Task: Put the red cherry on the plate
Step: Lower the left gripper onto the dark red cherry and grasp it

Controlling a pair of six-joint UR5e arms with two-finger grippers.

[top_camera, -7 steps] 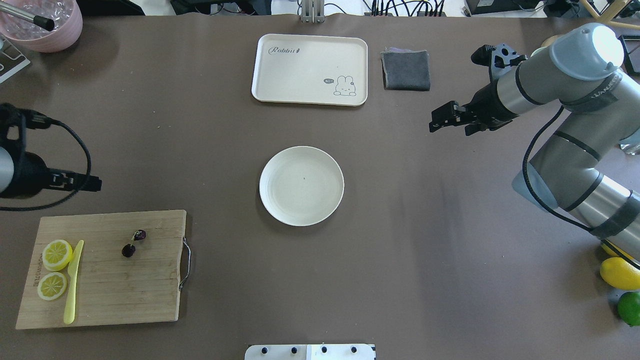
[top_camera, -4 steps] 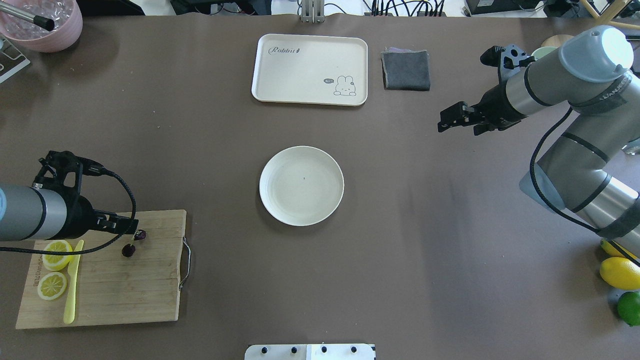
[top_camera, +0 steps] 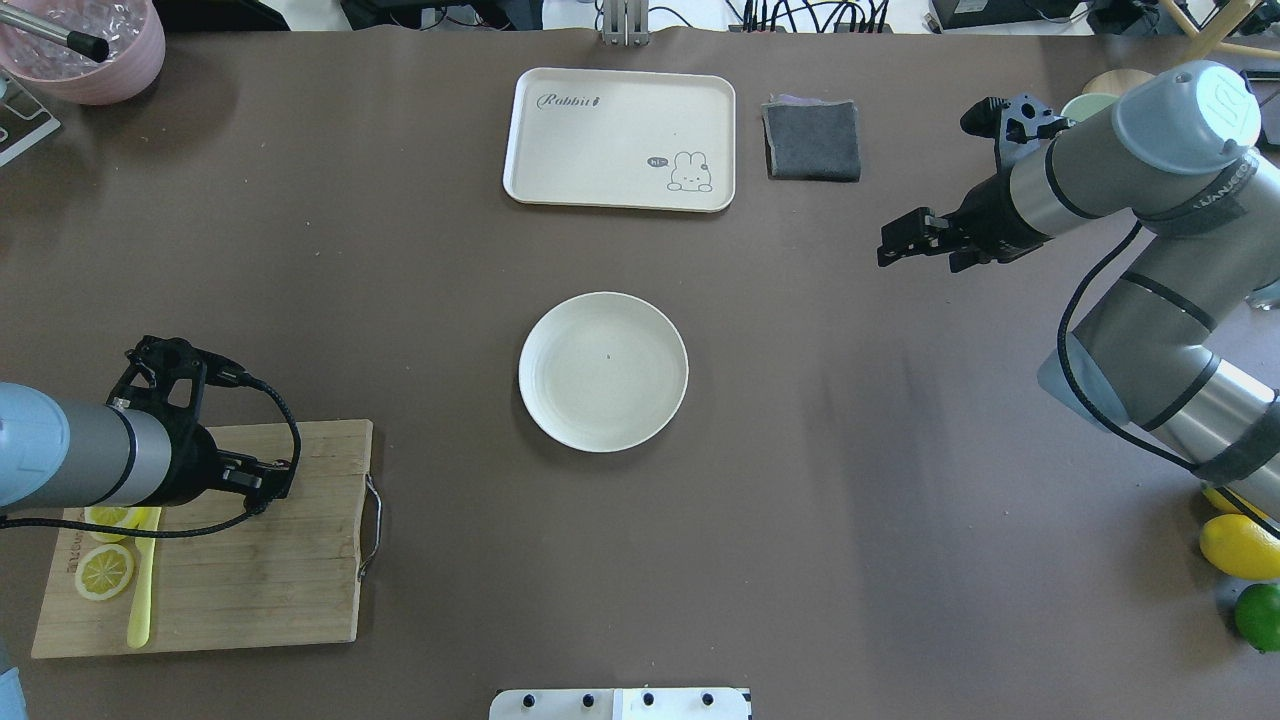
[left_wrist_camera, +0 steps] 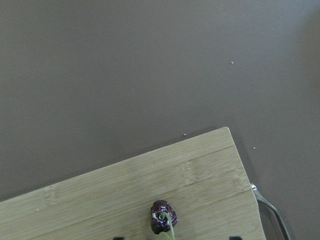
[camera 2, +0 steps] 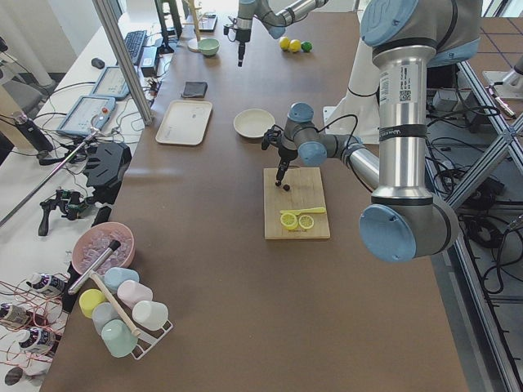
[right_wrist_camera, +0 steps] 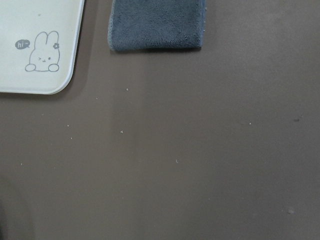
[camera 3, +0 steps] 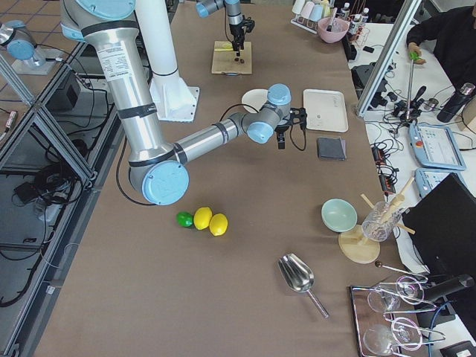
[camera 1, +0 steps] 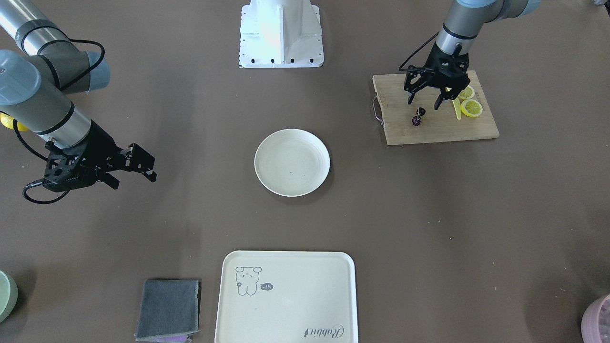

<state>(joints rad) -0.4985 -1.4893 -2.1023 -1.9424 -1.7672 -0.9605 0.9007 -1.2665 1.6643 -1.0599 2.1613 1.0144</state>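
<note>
Above the cherry: the left pincer hangs over the cherry, fingers spread to either side of it.
Around it: bare board on every side; the lemon slices and knife lie apart.
Board to plate: open worktop – the plate lies bare.
Far side: the right pincer hovers well apart from the plate.

Wooden cutting board at table's L side, near edge, w/ 2 lemon slices & yellow plastic knife just beside them. Cream rabbit tray at far edge; folded grey cloth just beside it. Pink bowl in far L corner. Whole lemon + lime at R edge.
</note>
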